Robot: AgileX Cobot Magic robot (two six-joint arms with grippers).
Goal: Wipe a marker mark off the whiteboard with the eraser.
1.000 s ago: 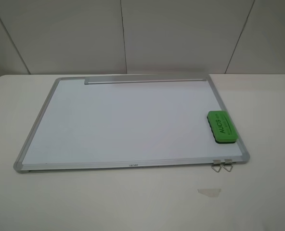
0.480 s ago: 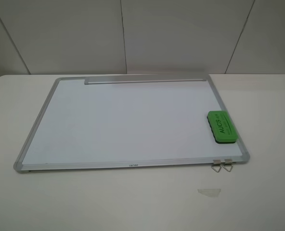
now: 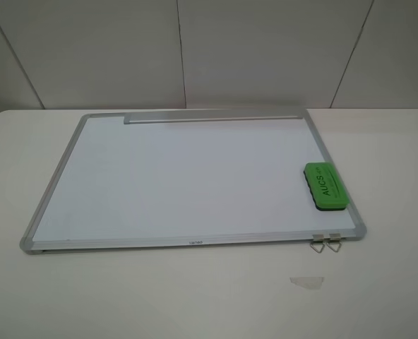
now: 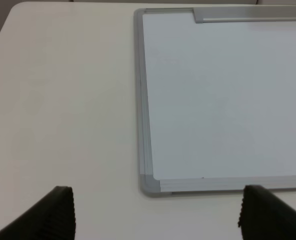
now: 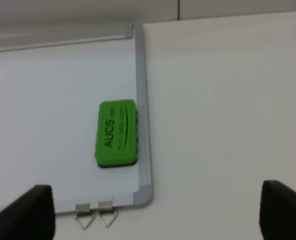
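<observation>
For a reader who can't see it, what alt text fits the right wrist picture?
A green eraser lies on a whiteboard beside its frame, near two metal clips. The open right gripper hangs above the table.

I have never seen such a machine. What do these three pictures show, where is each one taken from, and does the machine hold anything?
It is a robot with two arms; each ends in jaws for grasping. One picture looks down from a high camera. The other two come from cameras on the arms' wrists; the dark shapes at their edges are the left gripper and right gripper, both open and holding nothing. On the pale table lies a whiteboard. A green eraser rests on it near its right edge. Two small metal clips hang at one corner. I see no marker mark on the board.
</observation>
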